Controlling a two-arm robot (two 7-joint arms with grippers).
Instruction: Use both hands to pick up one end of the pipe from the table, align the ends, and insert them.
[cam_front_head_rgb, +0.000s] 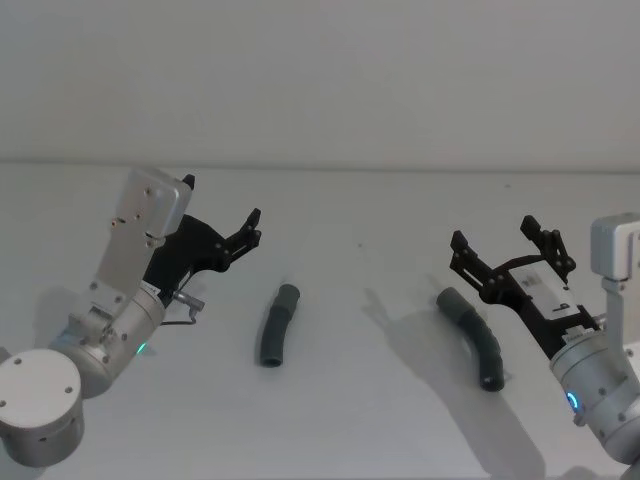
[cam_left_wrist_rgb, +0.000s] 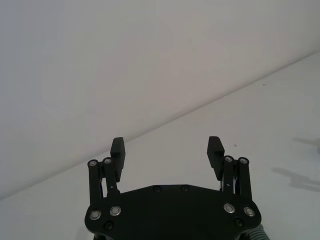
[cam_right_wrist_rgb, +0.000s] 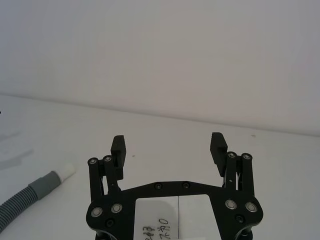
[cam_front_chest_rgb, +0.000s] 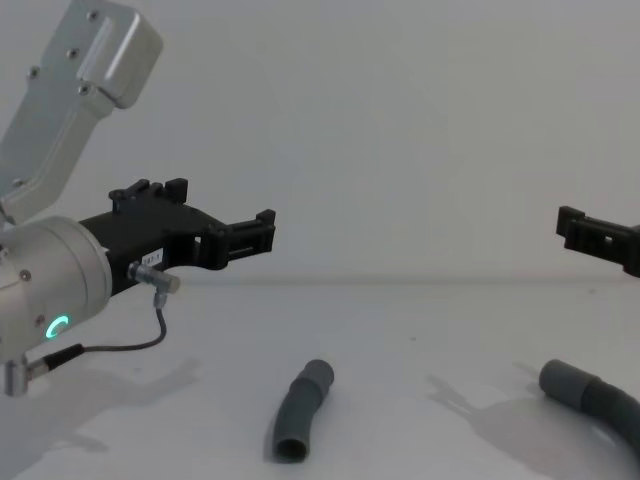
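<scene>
- White table (cam_front_head_rgb: 330, 430) below a pale wall.
- One pipe piece (cam_front_head_rgb: 276, 325) lies mid-table; the other piece (cam_front_head_rgb: 474, 336) lies well apart, toward the right edge.
- Left gripper (cam_front_head_rgb: 250, 228): spread wide, empty, above the table.
- Right gripper (cam_front_head_rgb: 493, 232): spread wide, empty, above the right piece.

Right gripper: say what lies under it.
The longer pipe piece lies on the table below the open right gripper, apart from it. The table patch behind the gripper's body is covered.
</scene>
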